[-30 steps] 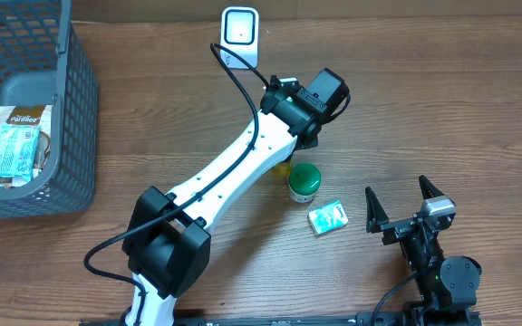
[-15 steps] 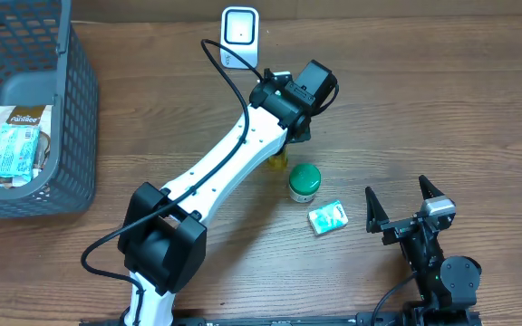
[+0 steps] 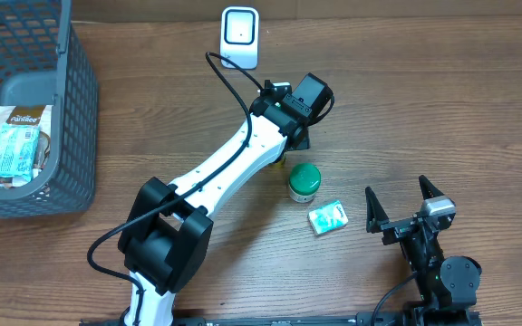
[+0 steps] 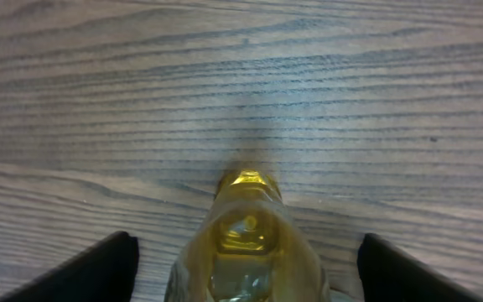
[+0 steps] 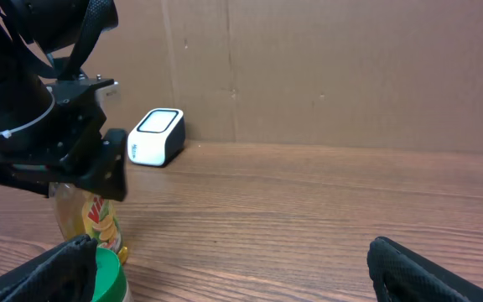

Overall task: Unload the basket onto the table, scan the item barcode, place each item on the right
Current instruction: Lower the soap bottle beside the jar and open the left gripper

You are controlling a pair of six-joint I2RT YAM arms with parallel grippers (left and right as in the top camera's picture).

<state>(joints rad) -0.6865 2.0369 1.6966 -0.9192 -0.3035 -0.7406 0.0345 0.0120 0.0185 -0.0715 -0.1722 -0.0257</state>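
Right gripper (image 3: 403, 206): nearest to base, jaws wide, holding nothing.
Beyond it: green packet (image 3: 327, 217), then green-lidded jar (image 3: 304, 180).
Left gripper (image 4: 246, 252): fingers spread wide on either side of yellow bottle (image 5: 97, 222), gaps visible, no contact.
Bottle upright on table (image 3: 442, 100), just beside jar.
Farthest: white scanner (image 3: 240, 36).

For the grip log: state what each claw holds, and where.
Nothing held. Left claw open around the yellow translucent bottle, not touching; right claw open, empty.
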